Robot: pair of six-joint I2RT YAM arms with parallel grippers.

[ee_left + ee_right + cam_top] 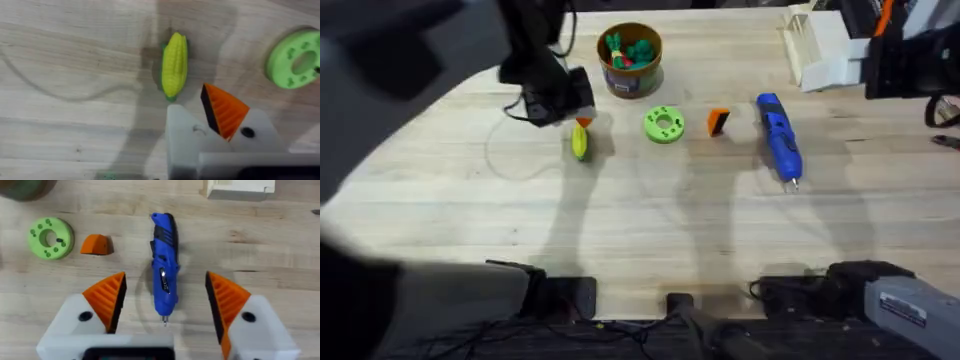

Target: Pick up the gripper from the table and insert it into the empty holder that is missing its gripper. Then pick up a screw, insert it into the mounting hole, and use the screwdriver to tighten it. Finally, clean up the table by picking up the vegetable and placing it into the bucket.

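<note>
Fingertip piece, the orange gripper [718,121], lies loose on the table [650,215] in the far half, a little right of the middle, between the green disc [664,125] on its left and the blue screwdriver [779,139] on its right, apart from both. In the right wrist view it [95,245] is a small wedge of hard plastic. I judge it light and stiff, and it can slide on the smooth wood. A hold across its two flat sides seems safest, because the sloped ribbed face may slip out of the pads.

The holder [182,135] that misses its part is on the left gripper [210,127]: one white mount is bare, the other carries an orange pad [225,110]. This gripper hangs over the far left part of the table, just beside the yellow vegetable [174,64], and it holds nothing. How wide it stands open I cannot tell.

The right gripper [165,302] is wide open and empty, with both orange pads in place, and the screwdriver tip lies between them on the wood below.

The bucket [630,58] stands at the far edge, behind the disc, with toy vegetables [630,50] inside. A white block [820,45] rests at the far right.
</note>
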